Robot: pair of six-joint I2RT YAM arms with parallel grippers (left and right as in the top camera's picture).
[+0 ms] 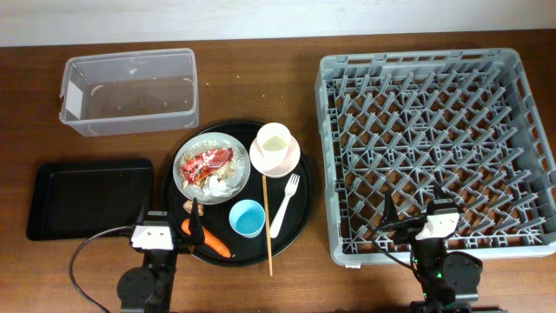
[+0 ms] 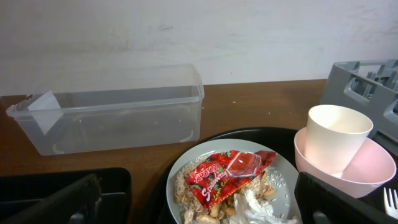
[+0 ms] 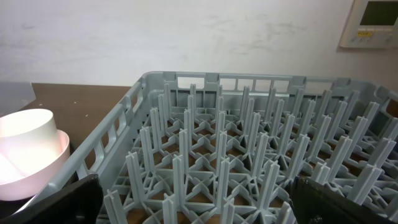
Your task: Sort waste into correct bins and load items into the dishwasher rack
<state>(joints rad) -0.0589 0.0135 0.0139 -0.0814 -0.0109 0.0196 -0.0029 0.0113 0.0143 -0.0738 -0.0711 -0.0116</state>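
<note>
Resting on a round black tray [image 1: 300, 217], the pale grey plate [image 1: 185, 161] carries a crumpled glossy red-and-white wrapper [image 2: 229, 173], a white tissue scrap [image 2: 256, 208] and beige rice-like bits [image 2: 184, 193]. A smooth cream cup [image 2: 336, 137] stands inside the pinkish-white bowl [image 2: 373, 171], just beside the plate. The clear plastic rectangular tub [image 1: 130, 91] and the shallow black rectangular tray [image 1: 87, 196] lie left of it. The large grey lattice-floored rack [image 1: 434, 139] (many upright pegs) lies right. Left gripper [image 2: 199, 200] and right gripper [image 3: 198, 200]: fingers spread wide, holding nothing.
</note>
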